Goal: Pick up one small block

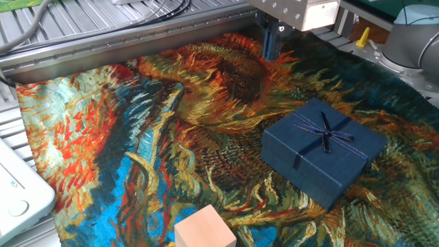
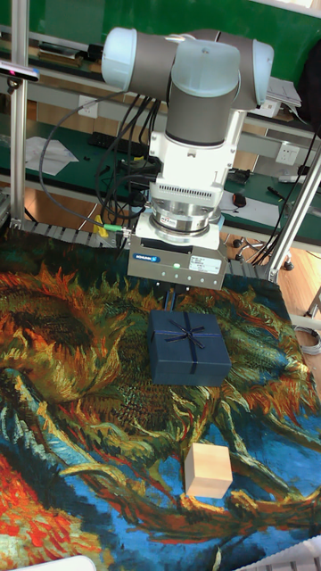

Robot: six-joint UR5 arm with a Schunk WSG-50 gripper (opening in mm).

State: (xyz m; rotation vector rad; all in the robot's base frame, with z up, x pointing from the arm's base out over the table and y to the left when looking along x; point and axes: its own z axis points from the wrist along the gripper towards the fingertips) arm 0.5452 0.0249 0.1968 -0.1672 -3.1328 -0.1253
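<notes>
While the small block (image 1: 204, 229) (image 2: 208, 470) sits alone on the sunflower-print cloth (image 1: 137, 151) (image 2: 80, 375) at the near edge of the fixed view, nothing touches it. Pale peach cube, upright, one corner cut by the frame bottom. Blue gift box (image 1: 322, 149) (image 2: 188, 347) with a ribbon bow lies flat on the cloth, apart from the block, between it and the arm. Pincer (image 1: 271, 41) (image 2: 176, 290) hangs at the far side of the cloth behind the box, well apart from the block; fingers visible, closed together, holding nothing. Grey UR5 arm (image 2: 201, 98) stands vertical above it. White device (image 1: 17, 192) sits off the cloth's edge on the desk.
</notes>
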